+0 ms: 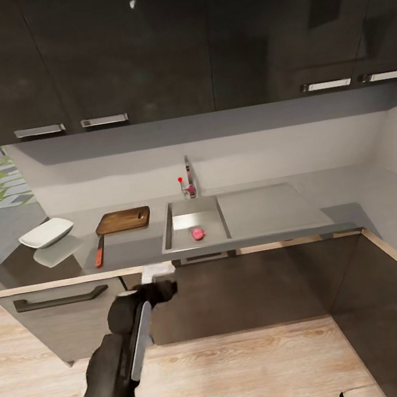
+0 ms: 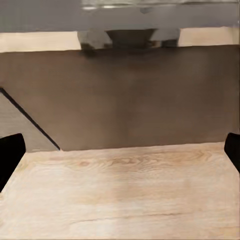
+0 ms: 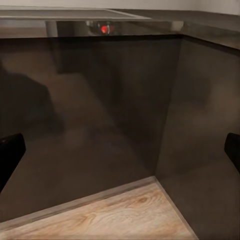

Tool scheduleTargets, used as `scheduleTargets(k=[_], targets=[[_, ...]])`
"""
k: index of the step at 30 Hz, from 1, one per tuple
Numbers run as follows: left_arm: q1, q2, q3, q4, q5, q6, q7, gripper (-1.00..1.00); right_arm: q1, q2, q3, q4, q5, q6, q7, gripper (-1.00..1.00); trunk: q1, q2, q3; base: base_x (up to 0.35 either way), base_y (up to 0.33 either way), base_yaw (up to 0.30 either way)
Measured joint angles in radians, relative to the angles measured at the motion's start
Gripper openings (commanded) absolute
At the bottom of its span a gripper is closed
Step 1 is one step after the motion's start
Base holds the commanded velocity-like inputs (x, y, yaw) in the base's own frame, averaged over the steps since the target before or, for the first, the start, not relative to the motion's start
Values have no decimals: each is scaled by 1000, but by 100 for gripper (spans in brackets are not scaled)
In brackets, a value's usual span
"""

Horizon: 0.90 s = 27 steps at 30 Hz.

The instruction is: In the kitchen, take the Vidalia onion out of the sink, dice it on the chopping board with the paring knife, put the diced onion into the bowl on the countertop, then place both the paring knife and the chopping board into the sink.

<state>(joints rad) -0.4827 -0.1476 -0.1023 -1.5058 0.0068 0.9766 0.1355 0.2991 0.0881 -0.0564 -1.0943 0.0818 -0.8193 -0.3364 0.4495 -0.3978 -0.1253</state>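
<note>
While in sink [image 1: 165,229], Vidalia onion [image 1: 197,233] well beyond left fingers [image 1: 168,288]

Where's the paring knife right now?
In the head view, the paring knife lies on the countertop left of the sink, just in front of the chopping board, with the bowl further left.

Dark upper cabinets [image 1: 136,48] hang above a wooden floor [image 1: 251,369].
</note>
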Motion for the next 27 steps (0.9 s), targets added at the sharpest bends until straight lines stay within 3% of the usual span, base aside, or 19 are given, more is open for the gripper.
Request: scheduleTargets(k=[4, 10, 16, 17, 19, 27], targets=[[-235, -7, -5, 145, 4, 21, 1, 100, 0, 0, 0, 4, 0, 0, 0, 100, 0, 0, 0, 0, 0, 0], [-489, -11, -7, 347, 21, 27, 1, 100, 0, 0, 0, 15, 0, 1, 0, 100, 0, 0, 0, 0, 0, 0], [-555, -13, -7, 445, 61, 27, -2, 100, 0, 0, 0, 19, 1, -1, 0, 100, 0, 0, 0, 0, 0, 0], [-564, -11, -8, 497, 94, 29, -7, 100, 0, 0, 0, 20, 0, -1, 0, 100, 0, 0, 0, 0, 0, 0], [-567, -7, -11, 492, 112, 29, -10, 100, 0, 1, 1, 20, 0, -2, 0, 100, 0, 0, 0, 0, 0, 0], [-569, 10, -17, 449, 119, 31, -12, 100, 0, 2, 8, 20, 0, -3, 0, 100, 0, 0, 0, 8, 0, 0]])
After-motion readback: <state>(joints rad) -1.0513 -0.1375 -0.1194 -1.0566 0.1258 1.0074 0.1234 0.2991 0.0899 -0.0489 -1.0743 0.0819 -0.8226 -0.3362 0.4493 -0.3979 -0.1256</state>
